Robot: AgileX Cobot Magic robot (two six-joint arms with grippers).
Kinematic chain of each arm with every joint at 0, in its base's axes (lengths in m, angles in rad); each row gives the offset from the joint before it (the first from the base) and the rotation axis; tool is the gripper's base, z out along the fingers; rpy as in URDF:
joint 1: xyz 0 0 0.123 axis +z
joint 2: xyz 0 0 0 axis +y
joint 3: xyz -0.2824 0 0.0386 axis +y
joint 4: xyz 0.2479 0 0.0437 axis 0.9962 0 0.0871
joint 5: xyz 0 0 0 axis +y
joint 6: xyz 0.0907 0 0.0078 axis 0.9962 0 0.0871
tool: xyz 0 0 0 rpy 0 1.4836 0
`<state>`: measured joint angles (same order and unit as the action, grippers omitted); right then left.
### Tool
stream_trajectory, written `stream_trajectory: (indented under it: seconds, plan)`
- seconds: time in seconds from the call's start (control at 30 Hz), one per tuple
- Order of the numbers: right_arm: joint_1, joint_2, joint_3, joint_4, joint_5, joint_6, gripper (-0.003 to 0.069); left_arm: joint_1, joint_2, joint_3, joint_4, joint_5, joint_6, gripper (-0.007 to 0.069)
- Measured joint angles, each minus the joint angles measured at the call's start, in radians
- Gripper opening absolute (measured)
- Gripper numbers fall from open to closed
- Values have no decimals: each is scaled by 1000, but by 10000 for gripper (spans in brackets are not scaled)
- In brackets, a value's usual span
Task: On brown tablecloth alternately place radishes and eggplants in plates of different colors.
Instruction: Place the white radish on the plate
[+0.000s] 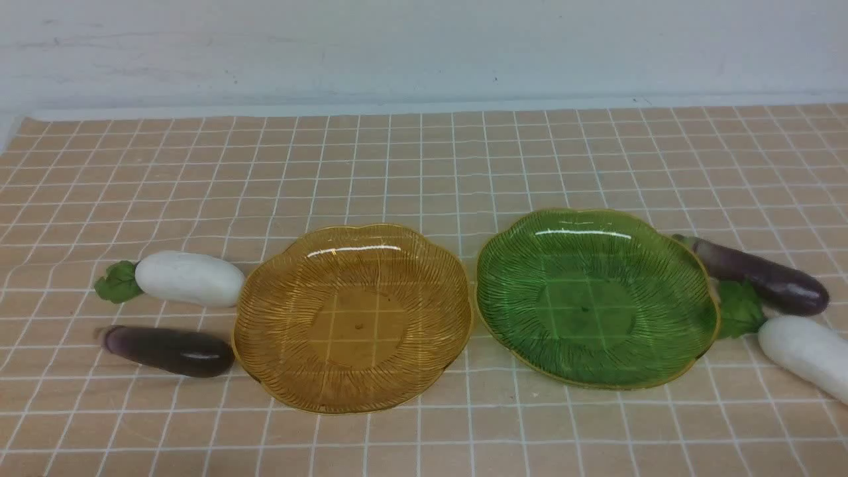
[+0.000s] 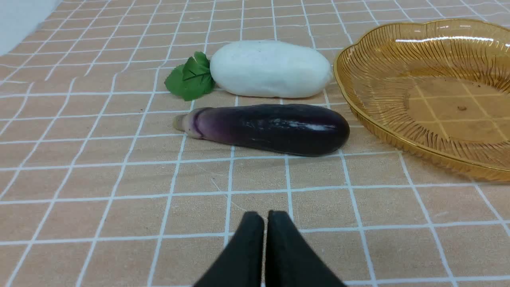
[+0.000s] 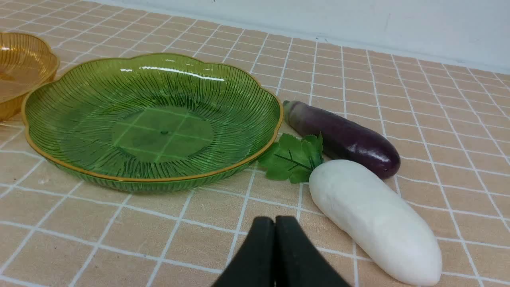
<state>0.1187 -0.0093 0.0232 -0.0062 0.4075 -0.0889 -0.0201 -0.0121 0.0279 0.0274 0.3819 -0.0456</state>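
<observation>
Left radish (image 1: pixel 189 278), left eggplant (image 1: pixel 169 352): on cloth (image 1: pixel 424 165), beside amber plate (image 1: pixel 351 318). Right radish (image 1: pixel 805 351), right eggplant (image 1: pixel 762 275): beside green plate (image 1: pixel 596 298). 2 plates empty. Produce likely light, rigid, slick; grasp mid-body. Left claw (image 2: pixel 265 217), right claw (image 3: pixel 275 221): clenched, empty.

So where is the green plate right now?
In the front view the green plate sits right of centre on the brown tablecloth, beside the amber plate, with an eggplant and a radish along its right side.

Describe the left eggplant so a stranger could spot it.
Find the amber plate, left of the green plate. Two vegetables lie by its left rim. The eggplant is the dark purple one nearer the robot; the radish behind is white.
</observation>
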Motion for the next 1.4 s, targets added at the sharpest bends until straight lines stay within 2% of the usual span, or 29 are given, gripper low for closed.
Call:
stream_trajectory:
  seconds: [1.1,1.3,1.4]
  plan:
    - [0,0,0,-1,0,1,-17,0,0,0,0,0,0,-3]
    - [0,0,0,-86,-2,-18,-17,0,0,0,-1,0,-1,-3]
    - [0,0,0,-129,-3,-21,-17,0,0,0,-68,0,-50,-3]
